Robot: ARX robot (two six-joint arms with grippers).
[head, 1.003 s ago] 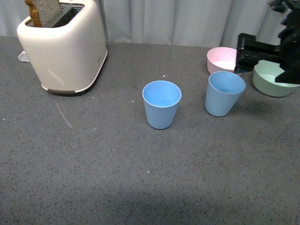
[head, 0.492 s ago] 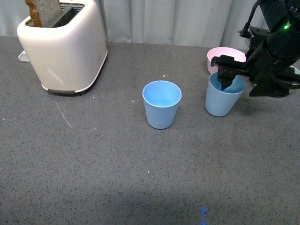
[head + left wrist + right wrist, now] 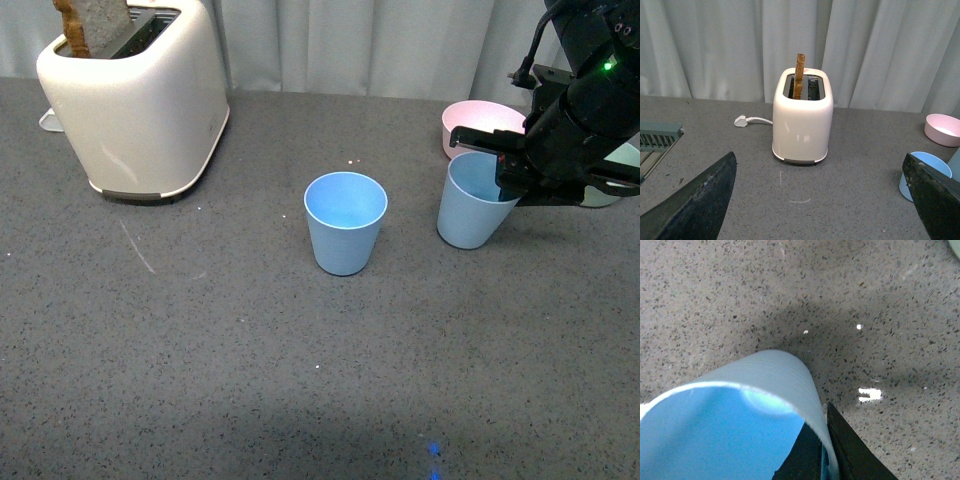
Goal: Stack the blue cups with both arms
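Two light-blue cups stand upright on the grey table. One blue cup (image 3: pixel 345 222) is at the middle, with nothing touching it. The other blue cup (image 3: pixel 468 212) stands to its right, and my right gripper (image 3: pixel 506 180) is shut on its right-hand rim. In the right wrist view one finger (image 3: pixel 801 460) is inside that cup (image 3: pixel 740 415) and the other is outside, pinching the wall at my right gripper (image 3: pixel 824 420). My left gripper (image 3: pixel 819 157) hangs open over bare table. It faces the toaster, with the middle cup (image 3: pixel 926 160) beside its finger. The left arm is out of the front view.
A cream toaster (image 3: pixel 135 100) with a slice of toast stands at the back left; its plug lies behind it (image 3: pixel 741 121). A pink bowl (image 3: pixel 475 122) sits behind the held cup. A green bowl (image 3: pixel 628 160) is mostly hidden by the right arm.
My right arm came in from the right and down onto the right cup. It then shifted from the cup's middle to its right rim and shut on it. Neither cup has moved.
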